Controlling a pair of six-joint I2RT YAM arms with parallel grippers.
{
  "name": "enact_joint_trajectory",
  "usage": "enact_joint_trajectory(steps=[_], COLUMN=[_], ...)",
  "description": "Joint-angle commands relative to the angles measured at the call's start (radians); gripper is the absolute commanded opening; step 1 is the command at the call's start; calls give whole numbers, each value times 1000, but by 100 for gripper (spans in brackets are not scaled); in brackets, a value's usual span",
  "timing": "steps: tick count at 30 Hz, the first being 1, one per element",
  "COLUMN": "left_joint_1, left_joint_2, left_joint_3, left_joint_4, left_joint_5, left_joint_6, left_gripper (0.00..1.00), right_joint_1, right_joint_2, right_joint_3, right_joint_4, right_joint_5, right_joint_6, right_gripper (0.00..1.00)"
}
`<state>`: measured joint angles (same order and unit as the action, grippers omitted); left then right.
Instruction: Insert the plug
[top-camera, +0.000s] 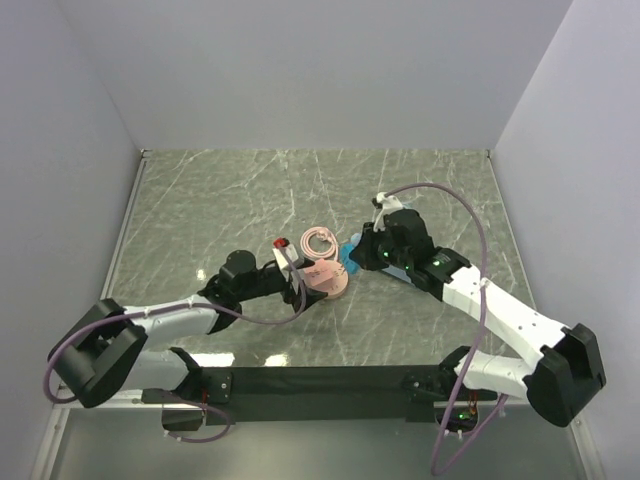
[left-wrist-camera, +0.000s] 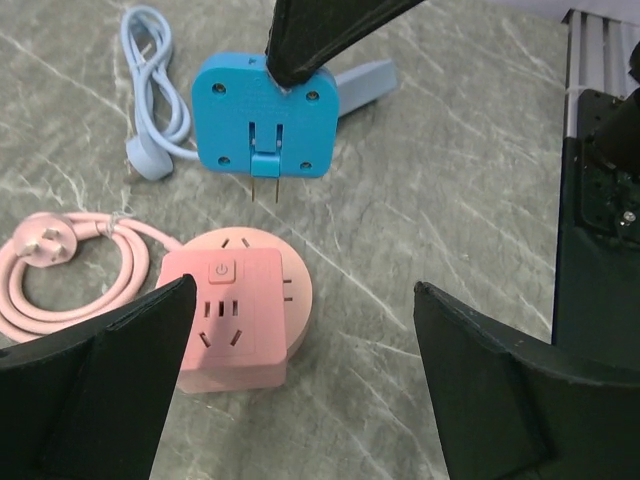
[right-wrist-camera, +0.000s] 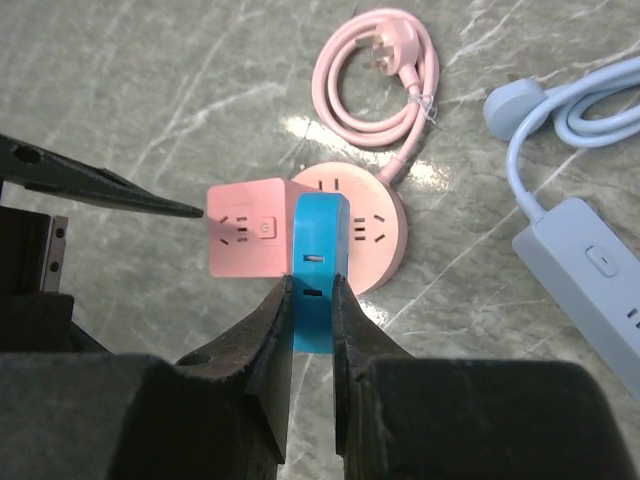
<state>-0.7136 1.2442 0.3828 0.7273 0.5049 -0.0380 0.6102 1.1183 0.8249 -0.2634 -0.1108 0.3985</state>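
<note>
The bright blue plug (right-wrist-camera: 320, 262) is pinched between my right gripper's (right-wrist-camera: 311, 287) fingers and held above the table. In the left wrist view the plug (left-wrist-camera: 262, 112) hangs with two metal prongs pointing down, just behind the pink cube (left-wrist-camera: 225, 320). The cube sits against a round pink base (right-wrist-camera: 365, 225), sockets facing up. My left gripper (left-wrist-camera: 305, 290) is open, with its left finger (left-wrist-camera: 100, 385) beside the cube and touching nothing. In the top view the right gripper (top-camera: 357, 256) and the left gripper (top-camera: 297, 268) flank the cube (top-camera: 326, 277).
A coiled pink cord (right-wrist-camera: 378, 75) lies behind the cube. A long pale-blue power strip (right-wrist-camera: 590, 280) and its pale cord (left-wrist-camera: 150, 85) lie on the right arm's side. The marble table (top-camera: 220, 200) is walled at the left, back and right.
</note>
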Motion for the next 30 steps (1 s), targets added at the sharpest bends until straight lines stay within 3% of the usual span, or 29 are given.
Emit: enact_joint_trajectory(steps=[1,13,30], left_joint_1=[5,5,6], left_joint_2=[43,182,207], left_joint_3=[56,107,117], left_joint_4=[14,8,-20], left_joint_5=[11,-35,-51], left_joint_6=[6,27,73], left_gripper=[95,95,95], right_joint_1=[23,63,79], right_joint_2=[49,109,222], right_joint_3=[17,28,74], right_joint_4=[59,102,110], right_joint_5=[28,46,37], right_joint_6=[-39,-92,-141], right_gripper=[0,0,0])
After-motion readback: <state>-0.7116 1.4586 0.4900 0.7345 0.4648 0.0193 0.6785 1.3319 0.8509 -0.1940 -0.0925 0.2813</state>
